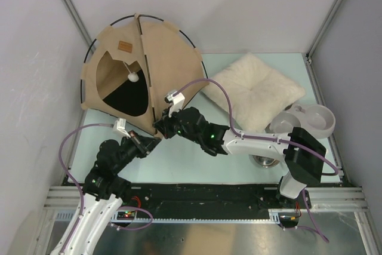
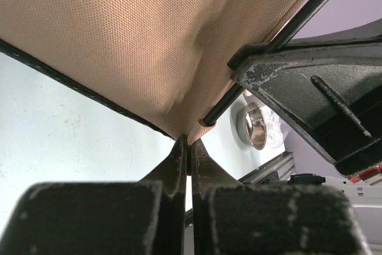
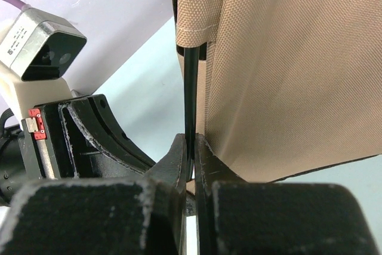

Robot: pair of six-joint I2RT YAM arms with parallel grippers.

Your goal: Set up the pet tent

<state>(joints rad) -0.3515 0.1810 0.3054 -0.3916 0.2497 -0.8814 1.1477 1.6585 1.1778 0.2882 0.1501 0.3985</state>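
Note:
The tan canvas pet tent [image 1: 143, 58] stands at the back left with its rounded doorway, dark floor, brown label and white pom-pom [image 1: 133, 77] facing front-left. Thin black poles [image 1: 191, 43] arc round its edges. My left gripper [image 1: 153, 138] is shut on the tent's near bottom corner; the left wrist view shows the fabric tip [image 2: 179, 88] pinched between its fingers [image 2: 176, 159]. My right gripper [image 1: 160, 125] meets the same corner from the right and is shut on a black pole [image 3: 191, 88] beside the tan fabric [image 3: 286, 70].
A fluffy cream pillow [image 1: 256, 91] lies to the right of the tent. A grey double pet bowl [image 1: 307, 120] sits at the right, partly behind the right arm, and a metal bowl [image 2: 253, 125] lies near it. Walls close in on the left and back.

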